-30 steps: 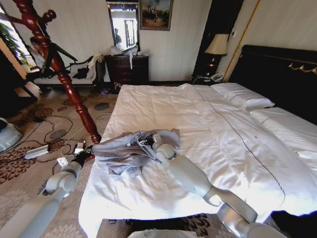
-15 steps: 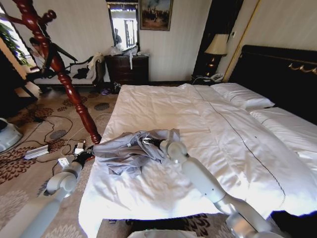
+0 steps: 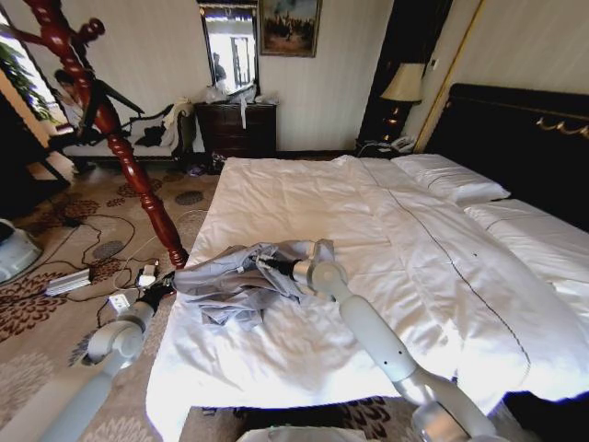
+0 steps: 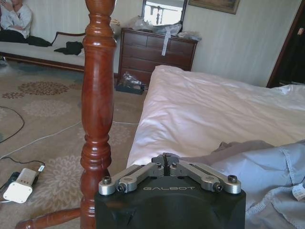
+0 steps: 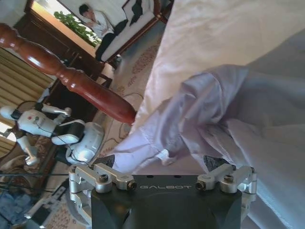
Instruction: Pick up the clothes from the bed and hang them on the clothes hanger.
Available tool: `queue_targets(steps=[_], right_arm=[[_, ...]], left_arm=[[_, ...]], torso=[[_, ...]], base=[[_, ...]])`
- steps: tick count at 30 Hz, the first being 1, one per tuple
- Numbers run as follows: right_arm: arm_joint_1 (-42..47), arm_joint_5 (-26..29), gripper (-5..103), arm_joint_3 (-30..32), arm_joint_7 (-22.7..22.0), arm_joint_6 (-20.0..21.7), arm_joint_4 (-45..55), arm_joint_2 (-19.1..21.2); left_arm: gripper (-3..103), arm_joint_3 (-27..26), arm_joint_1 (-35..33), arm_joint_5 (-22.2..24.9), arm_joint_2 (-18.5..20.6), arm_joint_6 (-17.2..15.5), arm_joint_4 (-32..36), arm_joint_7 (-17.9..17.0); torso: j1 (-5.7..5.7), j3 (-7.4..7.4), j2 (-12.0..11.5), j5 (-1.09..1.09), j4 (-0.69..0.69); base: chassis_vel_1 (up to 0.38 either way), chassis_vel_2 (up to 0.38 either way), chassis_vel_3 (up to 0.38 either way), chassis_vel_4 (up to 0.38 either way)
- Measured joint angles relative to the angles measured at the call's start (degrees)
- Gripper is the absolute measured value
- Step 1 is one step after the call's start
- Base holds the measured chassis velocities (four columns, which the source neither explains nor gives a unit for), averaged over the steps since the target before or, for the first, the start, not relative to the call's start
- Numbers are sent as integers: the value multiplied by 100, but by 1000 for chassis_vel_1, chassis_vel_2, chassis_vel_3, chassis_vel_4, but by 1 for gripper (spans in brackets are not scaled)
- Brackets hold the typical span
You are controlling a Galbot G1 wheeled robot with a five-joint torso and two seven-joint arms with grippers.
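**Operator:** Where are the clothes, and what is your right arm doing?

**Legend:** Your head view shows the light grey-blue jacket (image 3: 235,281) lying crumpled on the bed (image 3: 386,267), close to the bed's left edge and nearer its foot than its pillows (image 3: 453,177). Your right claw (image 3: 265,263) reaches across the white sheet and sits on top of the jacket's folds. In your right wrist view the jacket (image 5: 224,119) lies directly ahead of the claw (image 5: 162,167), whose jaws stand apart, with the cloth between and beyond the two dark fingertips (image 5: 215,163). You cannot tell from these views whether the tips press into the fabric.

**Operator:** And the left arm?

**Legend:** Your left claw (image 3: 156,291) hangs low over the carpet (image 3: 55,331), just beside the bed's left edge and at the jacket's overhanging part. Your left wrist view shows its linkage folded together at the centre, and the left claw (image 4: 164,162) is closed on the jacket's edge. The rest of the jacket (image 4: 267,176) lies just beside it, and the reddish-brown wooden coat stand (image 4: 97,109) rises upright close by on the floor. In your head view the coat stand (image 3: 120,138) leans across the frame, its base near the bed's left edge.
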State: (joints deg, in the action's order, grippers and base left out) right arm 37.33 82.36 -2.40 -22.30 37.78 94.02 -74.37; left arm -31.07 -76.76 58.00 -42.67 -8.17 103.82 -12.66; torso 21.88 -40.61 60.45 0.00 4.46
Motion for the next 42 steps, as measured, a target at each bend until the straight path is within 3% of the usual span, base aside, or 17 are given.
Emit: queue_targets(steps=[25, 34, 41, 42], right_arm=[[-133, -690, 100, -10, 468, -126, -731, 52], [58, -648, 100, -175, 443, 9, -471, 151], [-45, -437, 102, -197, 312, 63, -405, 10], [-64, -431, 98, -210, 306, 86, -428, 2]], left_arm=[[0, 11, -100, -62, -57, 13, 76, 56], [0, 45, -73, -61, -34, 14, 75, 57], [0, 41, -76, -62, -27, 15, 59, 58], [0, 37, -80, -62, -27, 15, 60, 58]], torso=[[0, 0, 0, 0, 0], [0, 0, 0, 0, 0], [0, 0, 0, 0, -1], [0, 0, 0, 0, -1]], base=[[0, 0, 0, 0], [0, 0, 0, 0], [0, 0, 0, 0], [0, 0, 0, 0]])
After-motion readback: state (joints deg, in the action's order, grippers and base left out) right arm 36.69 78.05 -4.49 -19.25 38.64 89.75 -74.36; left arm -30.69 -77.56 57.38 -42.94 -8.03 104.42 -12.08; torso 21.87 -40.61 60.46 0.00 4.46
